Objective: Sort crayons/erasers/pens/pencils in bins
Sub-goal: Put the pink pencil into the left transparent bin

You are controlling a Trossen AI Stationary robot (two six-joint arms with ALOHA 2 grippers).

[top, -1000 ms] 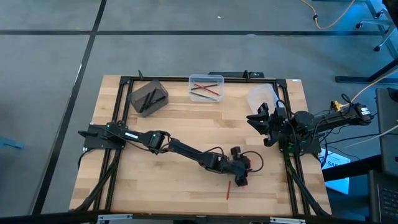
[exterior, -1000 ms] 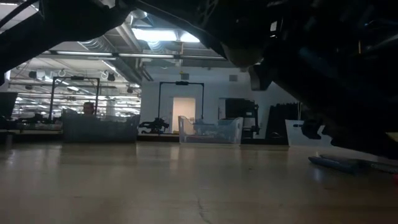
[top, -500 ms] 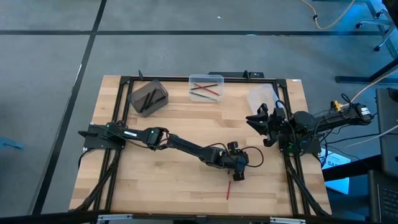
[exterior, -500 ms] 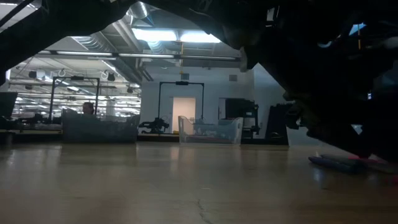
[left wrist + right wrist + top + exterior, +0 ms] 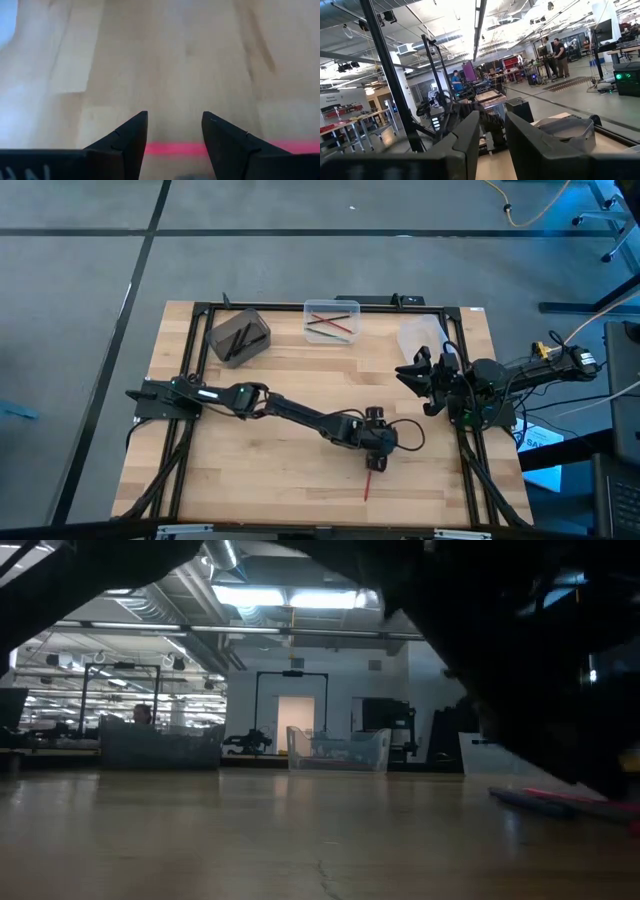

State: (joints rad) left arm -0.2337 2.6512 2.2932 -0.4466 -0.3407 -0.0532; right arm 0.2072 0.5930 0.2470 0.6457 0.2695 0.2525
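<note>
Red stick under the left gripper, near the table's front edge

A thin red stick (image 5: 367, 484) lies flat on the wooden table (image 5: 300, 390), its long axis running nearly front to back. The left gripper (image 5: 375, 460) hangs over its far end, fingers spread, lined up along it. The right gripper (image 5: 412, 370), beside the whitish bin (image 5: 418, 335), has fingers slightly parted, holding nothing.

I see lots of bare table (image 5: 260, 470) to move over. My left arm (image 5: 300, 418) lies across the middle and blocks it. Three bins (image 5: 331, 321) line the far edge.
</note>
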